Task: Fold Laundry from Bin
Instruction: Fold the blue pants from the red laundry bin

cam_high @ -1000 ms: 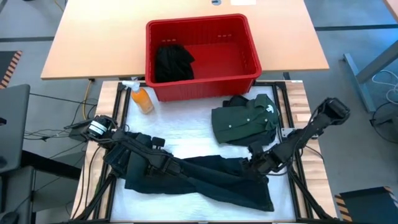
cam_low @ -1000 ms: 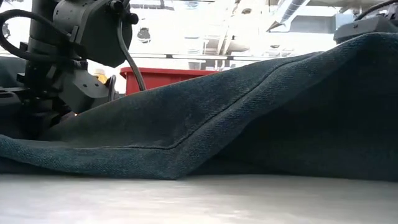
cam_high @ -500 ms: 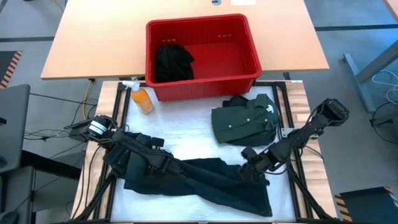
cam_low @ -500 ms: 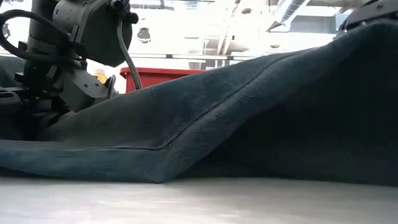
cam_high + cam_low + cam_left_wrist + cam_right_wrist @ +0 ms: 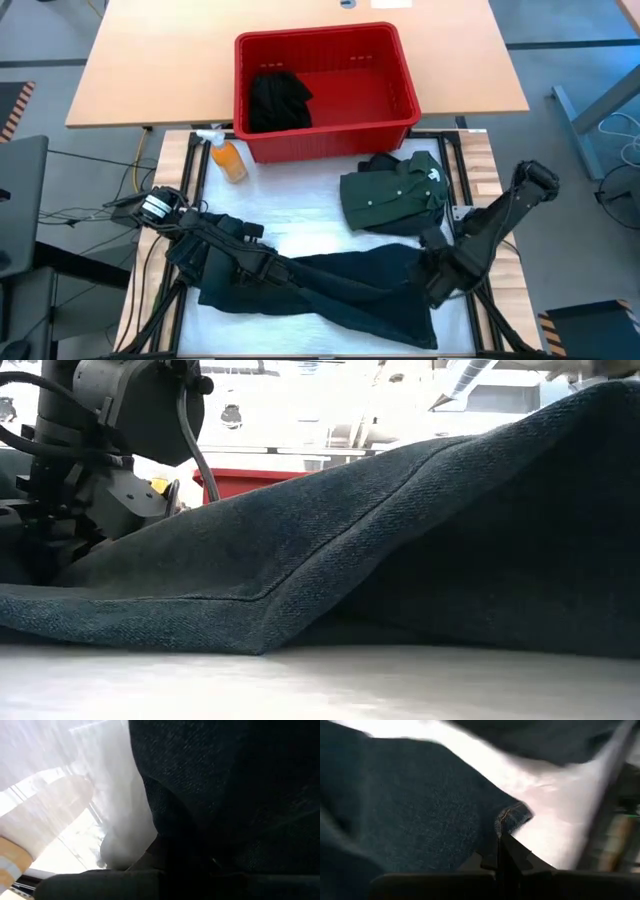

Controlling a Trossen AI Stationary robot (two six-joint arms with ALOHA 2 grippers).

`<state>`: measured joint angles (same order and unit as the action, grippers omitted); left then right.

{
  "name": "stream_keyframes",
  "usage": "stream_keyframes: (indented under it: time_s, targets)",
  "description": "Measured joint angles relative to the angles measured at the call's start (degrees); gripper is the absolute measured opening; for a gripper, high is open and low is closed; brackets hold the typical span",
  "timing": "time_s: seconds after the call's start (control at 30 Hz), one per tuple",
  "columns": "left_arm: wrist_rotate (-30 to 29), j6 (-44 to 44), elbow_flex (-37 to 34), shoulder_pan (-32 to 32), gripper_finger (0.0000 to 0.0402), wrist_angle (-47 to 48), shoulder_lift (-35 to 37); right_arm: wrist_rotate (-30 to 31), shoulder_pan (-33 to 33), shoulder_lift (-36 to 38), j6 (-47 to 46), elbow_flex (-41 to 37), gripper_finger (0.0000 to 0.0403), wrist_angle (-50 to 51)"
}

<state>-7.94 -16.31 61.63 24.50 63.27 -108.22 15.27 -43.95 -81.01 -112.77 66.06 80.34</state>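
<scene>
Moved: right end effector now nearer the surface's right edge, clamped on dark jeans hem.
Left end effector: closed on jeans.
Axis: left-right.

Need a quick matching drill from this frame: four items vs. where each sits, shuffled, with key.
Items:
1. black garment
2. green shirt
3. orange spray bottle
4. dark jeans

Places:
A. folded, just in front of the bin
B. spread on the white mat, front of table
C. inside the bin
D. beside the bin's left front corner

Pairs: 1-C, 2-A, 3-D, 4-B
</scene>
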Motion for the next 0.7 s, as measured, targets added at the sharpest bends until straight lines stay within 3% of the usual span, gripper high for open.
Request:
stream_keyframes:
  time_s: [0.13, 0.3, 0.53, 0.7]
  targets:
    - [0.14, 1.44, 0.02, 0.26, 0.0013, 0.04, 0.00, -2.81, -0.45, -6.05, -0.76, 4.03, 0.0023, 8.27]
    - [0.15, 3.39, 0.02, 0.25, 0.0013, 0.06, 0.00, -6.48, 2.63, -11.67, 5.45, 2.91, 0.0035, 9.47]
    - [0.39, 6.73, 0.02, -0.35, 0.0013, 0.09, 0.02, -12.64, 13.07, -12.68, 22.34, 2.91, 0.0150, 9.83]
    - [0.68, 7.92, 0.04, -1.07, 0.0013, 0.10, 0.02, -13.32, 14.26, -8.04, 23.05, 5.86, 0.0228, 9.89]
